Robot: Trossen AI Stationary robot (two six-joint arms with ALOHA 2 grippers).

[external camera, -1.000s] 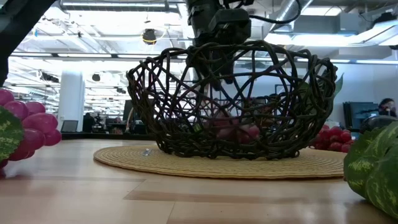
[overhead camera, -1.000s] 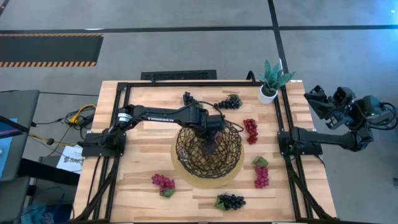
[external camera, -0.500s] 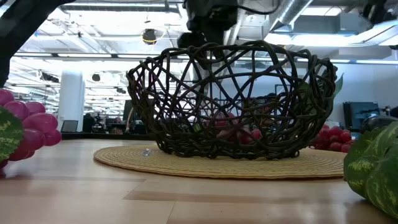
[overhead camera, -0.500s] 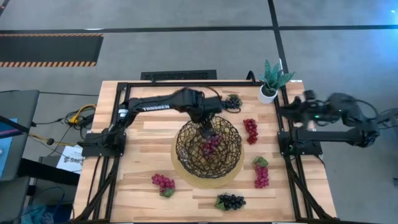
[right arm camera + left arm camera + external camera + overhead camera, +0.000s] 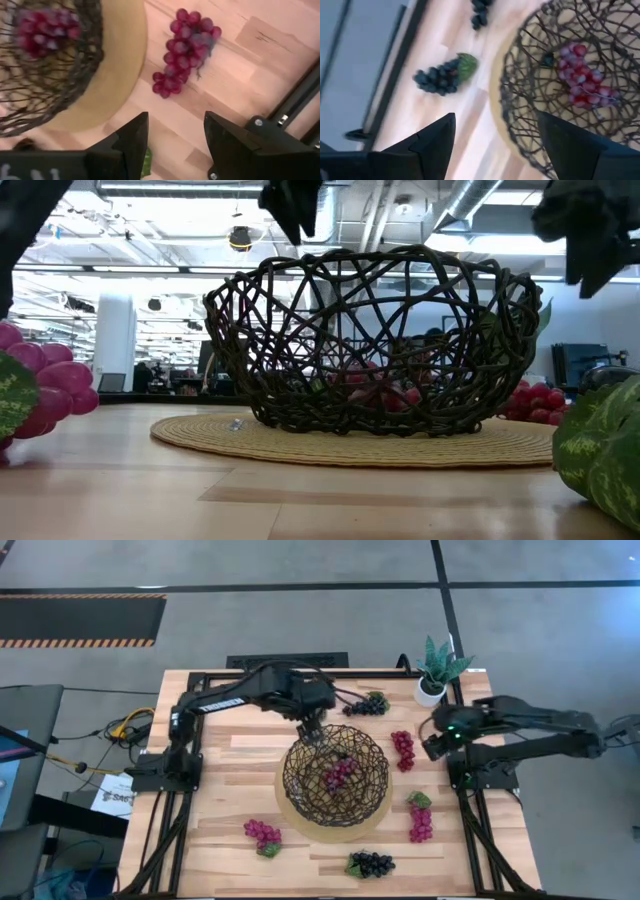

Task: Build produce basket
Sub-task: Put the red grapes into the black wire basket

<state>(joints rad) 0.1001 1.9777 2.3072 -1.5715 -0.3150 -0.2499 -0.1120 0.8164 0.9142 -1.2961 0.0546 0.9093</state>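
Left gripper (image 5: pixel 309 730) hangs wide and empty over the dark woven basket (image 5: pixel 367 795) holding one red bunch (image 5: pixel 338 774); right gripper (image 5: pixel 172 142), wide, nears a lumpy, light, yielding red grape bunch (image 5: pixel 184 51): pinch mid-cluster.

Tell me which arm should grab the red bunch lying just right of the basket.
Right, probably. The right gripper is open and empty close beside that red bunch, which sits at upper centre in its wrist view. The left gripper, also open, sits at the basket's far rim, nearer the dark bunch.
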